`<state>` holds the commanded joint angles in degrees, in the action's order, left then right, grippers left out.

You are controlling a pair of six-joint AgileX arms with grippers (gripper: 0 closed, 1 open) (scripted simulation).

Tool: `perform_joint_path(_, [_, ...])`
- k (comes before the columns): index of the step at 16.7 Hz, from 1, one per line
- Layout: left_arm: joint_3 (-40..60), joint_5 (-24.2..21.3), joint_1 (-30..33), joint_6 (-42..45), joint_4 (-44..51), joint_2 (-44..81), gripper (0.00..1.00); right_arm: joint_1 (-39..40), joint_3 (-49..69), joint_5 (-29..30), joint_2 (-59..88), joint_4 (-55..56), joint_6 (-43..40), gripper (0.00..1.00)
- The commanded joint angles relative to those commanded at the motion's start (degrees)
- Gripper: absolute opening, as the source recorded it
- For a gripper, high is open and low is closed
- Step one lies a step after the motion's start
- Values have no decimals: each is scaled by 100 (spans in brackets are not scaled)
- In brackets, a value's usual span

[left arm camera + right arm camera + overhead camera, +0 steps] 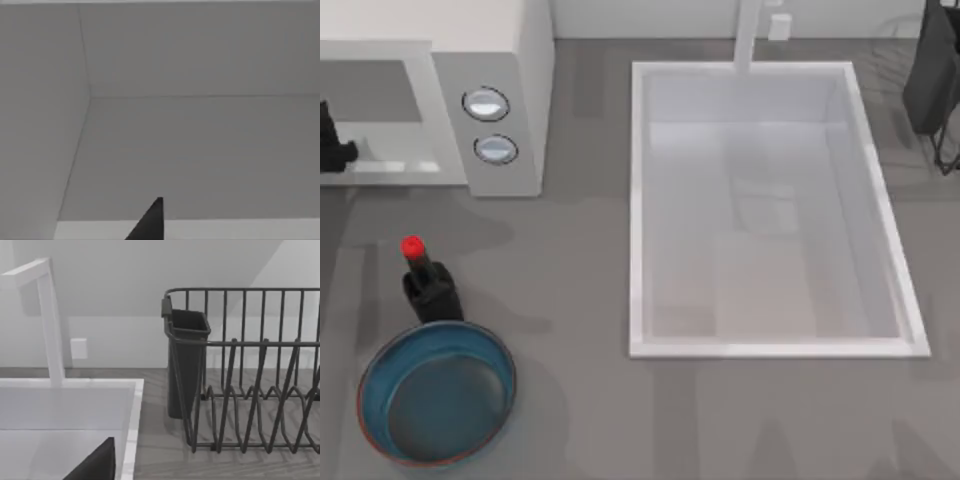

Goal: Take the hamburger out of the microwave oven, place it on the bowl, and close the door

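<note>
Left gripper (332,148) at the microwave oven (490,100) — grip unclear — its wrist view showing bare cavity.

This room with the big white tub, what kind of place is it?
Probably a kitchen counter: there's a microwave oven with two knobs, a sink with a tap, and a dark dish rack.

Oven (510,60): white-grey, two silver-rimmed knobs.
Bowl (380,375): blue-teal inside, reddish-brown rim.
Bottle (428,285): black, red cap.
Sink (637,210): white.
Rack (250,390): dark grey wire.
Table (570,300): grey.
</note>
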<state>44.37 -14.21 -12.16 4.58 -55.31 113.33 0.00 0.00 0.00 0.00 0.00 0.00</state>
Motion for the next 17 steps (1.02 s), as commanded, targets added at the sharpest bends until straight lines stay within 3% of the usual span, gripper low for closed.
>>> perform_joint_path(4, [36, 5, -4, 4, 596, -562, 0, 0, 0, 0, 0, 0, 0, 100])
perform_joint_path(10, [46, 36, 48, -37, 632, -562, 0, 0, 0, 0, 0, 0, 0, 100])
perform_joint_path(14, [409, 437, 714, -821, 1290, -608, 0, 0, 0, 0, 0, 0, 0, 100])
perform_joint_path(17, [862, 965, 1570, -2030, 2383, -663, 0, 0, 0, 0, 0, 0, 0, 100])
